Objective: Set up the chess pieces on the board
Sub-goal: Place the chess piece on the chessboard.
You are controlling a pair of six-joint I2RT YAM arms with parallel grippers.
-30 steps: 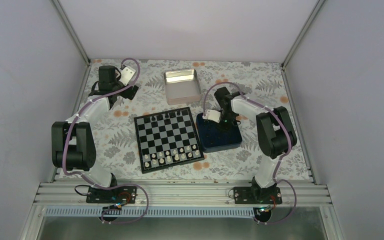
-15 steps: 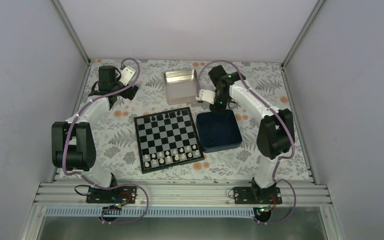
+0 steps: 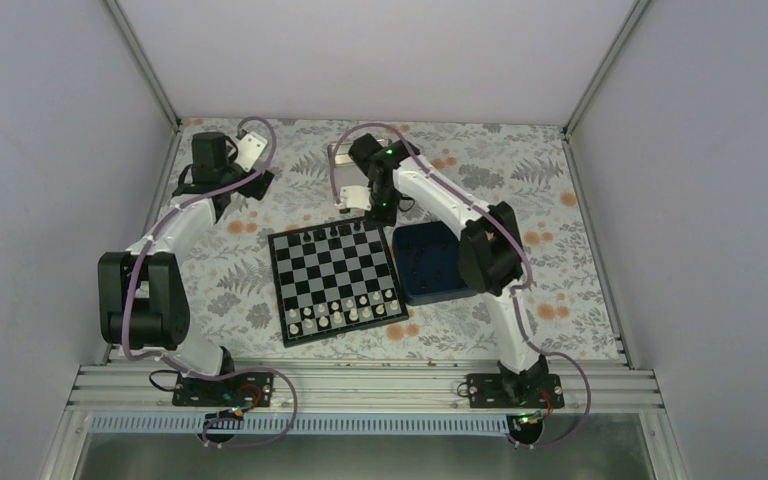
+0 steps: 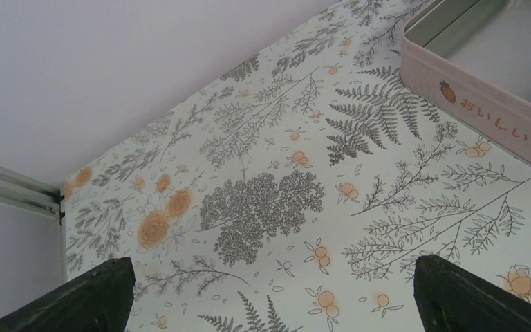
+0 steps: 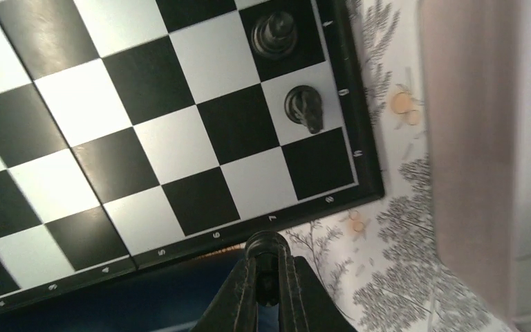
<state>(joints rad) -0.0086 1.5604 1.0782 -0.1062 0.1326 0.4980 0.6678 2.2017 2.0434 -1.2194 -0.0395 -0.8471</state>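
At the far left, the left claw (image 4: pixel 271 271) hung with its fingers spread wide and empty over the flowered worktop (image 4: pixel 200 124), beside a pink-sided tin (image 4: pixel 487 114) and well apart from the play. At centre, the board (image 3: pixel 330 262) lay at a slight angle on the cloth. The cream-white chessmen (image 3: pixel 345 312) were ranked along its near edge, while only a few black chess pieces (image 3: pixel 335 232) stood along the far edge. The step in hand appeared to be the carrying of one more black piece to that far rank. The right claw (image 5: pixel 267 275), reaching across from the right, was closed on a black chessman (image 5: pixel 265 243). Only its rounded top showed between the fingers, so its kind could not be told. The wrist view placed the held piece just off the board's far right corner, over the border and not yet above a square. Two black pieces (image 5: pixel 304 107) already stood close by on the last files. The next move likely called for a short shift inward over an empty back-rank square, a level descent clear of those neighbours, then release. To the right sat the navy blue box (image 3: pixel 438 265), touching or nearly touching the board's edge.
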